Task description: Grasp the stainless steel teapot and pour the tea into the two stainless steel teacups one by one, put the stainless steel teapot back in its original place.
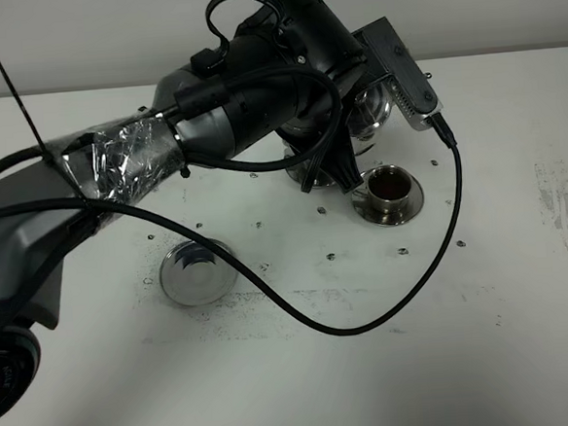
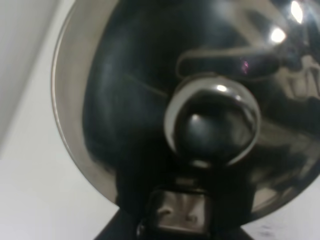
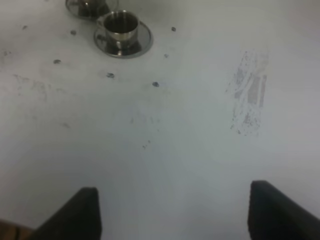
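My left arm reaches across the middle of the table, and my left gripper [image 1: 334, 161] is shut on the stainless steel teapot [image 1: 372, 109], holding it up off the table. The teapot's domed lid and knob [image 2: 212, 120] fill the left wrist view. One stainless steel teacup [image 1: 390, 188] stands on its saucer with dark tea in it, in front of the held teapot. The other teacup [image 1: 305, 171] is mostly hidden under my arm. The round steel coaster [image 1: 195, 271] lies bare at the front left. My right gripper [image 3: 175, 215] hangs open over bare table, and both teacups [image 3: 121, 27] lie far ahead of it.
A black cable [image 1: 407, 297] loops over the table in front of the cups. A scuffed patch [image 1: 562, 208] marks the table at the right. Small dark specks [image 3: 156, 84] dot the white surface.
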